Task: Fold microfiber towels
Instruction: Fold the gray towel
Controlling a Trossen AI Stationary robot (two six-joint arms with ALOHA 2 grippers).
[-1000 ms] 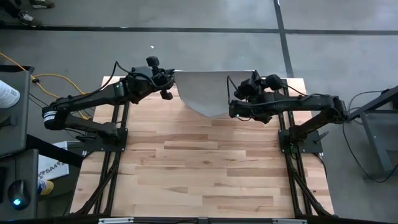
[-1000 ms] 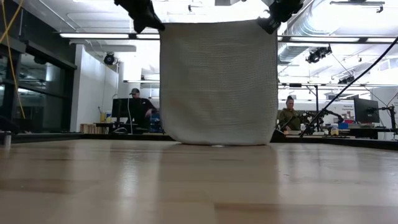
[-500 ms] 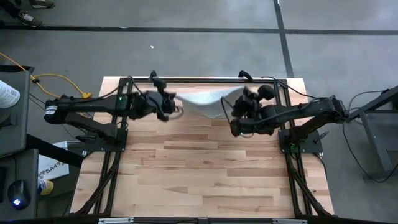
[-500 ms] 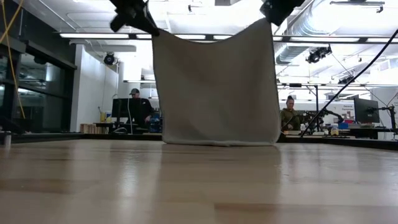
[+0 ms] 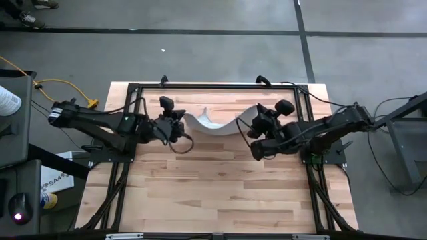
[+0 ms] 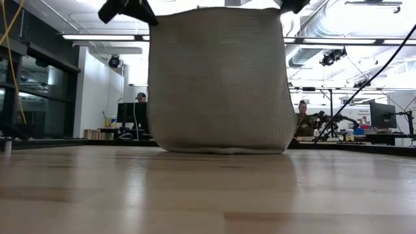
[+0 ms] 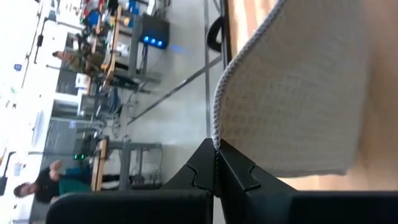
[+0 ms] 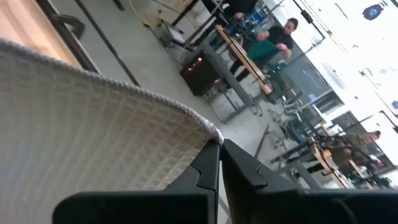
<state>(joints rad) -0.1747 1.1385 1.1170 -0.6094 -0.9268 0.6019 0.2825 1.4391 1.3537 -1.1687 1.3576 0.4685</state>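
A light grey waffle-weave microfiber towel [image 6: 218, 78] hangs as a sheet between my two grippers over the far half of the wooden table [image 5: 220, 187]. From above it shows as a wavy strip [image 5: 217, 123]. Its lower edge [image 6: 221, 151] reaches down to the tabletop; whether it touches, I cannot tell. My left gripper [image 5: 181, 124] is shut on one upper corner. My right gripper [image 5: 253, 121] is shut on the other upper corner. My left gripper pinches the towel's upper corner [image 7: 216, 140] between its two shut fingers, right at the hemmed edge. The towel hangs below the hold with its top edge slack. My right gripper pinches the opposite upper corner [image 8: 214, 135] between its two shut fingers. From there the cloth hangs down, its top edge sagging in a curve.
Black frame rails [image 5: 213, 85] run along the table's far edge and both sides by the arm bases. The near half of the tabletop [image 5: 220, 200] lies bare. People sit at desks [image 6: 140, 114] in the room beyond the table.
Both grippers have moved from the table's far edge toward its near edge, carrying the hanging towel with them and sinking a little. The towel's top edge, straight a second ago, now sags in a wave between them.
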